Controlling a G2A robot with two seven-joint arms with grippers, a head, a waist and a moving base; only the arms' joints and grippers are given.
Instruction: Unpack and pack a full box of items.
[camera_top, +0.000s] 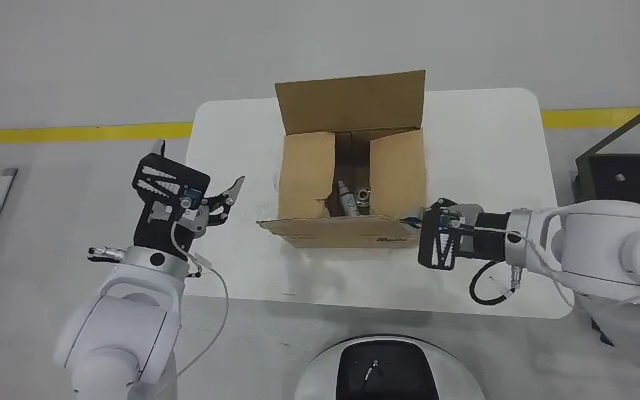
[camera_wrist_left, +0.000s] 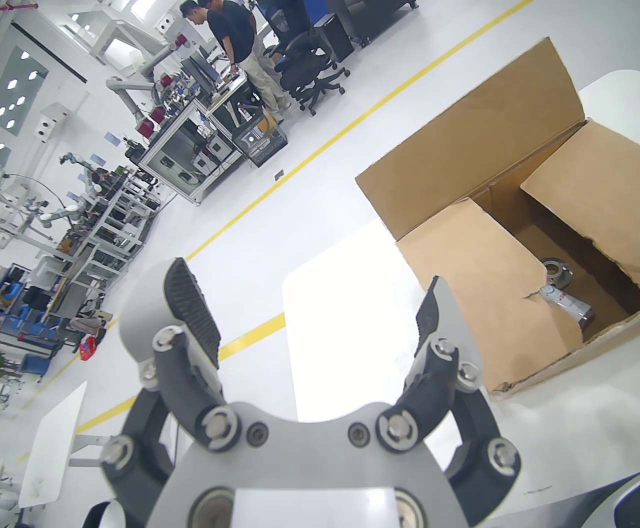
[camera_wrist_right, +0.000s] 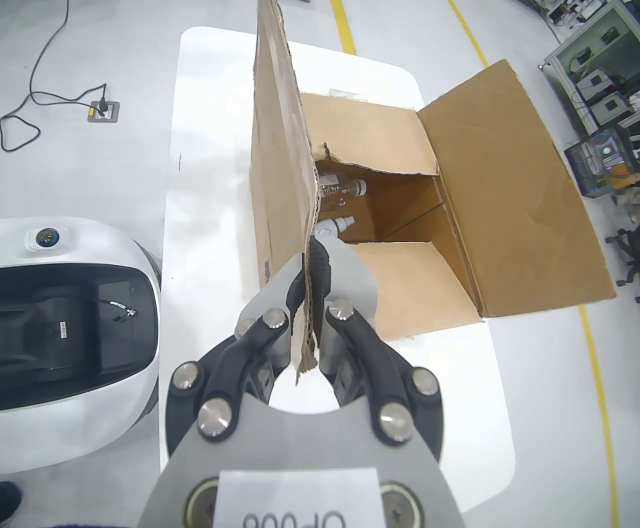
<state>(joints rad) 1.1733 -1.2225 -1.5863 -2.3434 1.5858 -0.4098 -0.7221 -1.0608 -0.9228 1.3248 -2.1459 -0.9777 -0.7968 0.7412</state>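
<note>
1. My right hand (camera_wrist_right: 312, 255) is just right of centre in the top view, at the near right corner of the box. Its fingers are pinched almost together on the edge of the near flap (camera_wrist_right: 280, 165), with the cardboard clamped between the pads.
2. My left hand (camera_wrist_left: 310, 292) hangs left of centre in the top view, over the left edge of the counter (camera_top: 480, 140). Its fingers are spread wide with nothing between them, and it is well apart from the box.
3. The box (camera_top: 350, 105) stands on the counter in the middle of the top view with its top open. The far flap is raised, and the two side flaps fold inward with a dark gap between them.
4. Things lie on the box floor in that gap. A metal fitting (camera_wrist_left: 557, 272) with a round flange is next to a grey-white bottle (camera_wrist_right: 342, 187) lying on its side. Just beside the bottle, farther from my right hand, is a clear white-capped bottle (camera_wrist_right: 335, 226).
5. The counter is white with rounded corners, and the box sits nearer its far edge.
6. Beyond the counter, a yellow line (camera_top: 90, 131) crosses the grey floor in the upper part of the top view.
</note>
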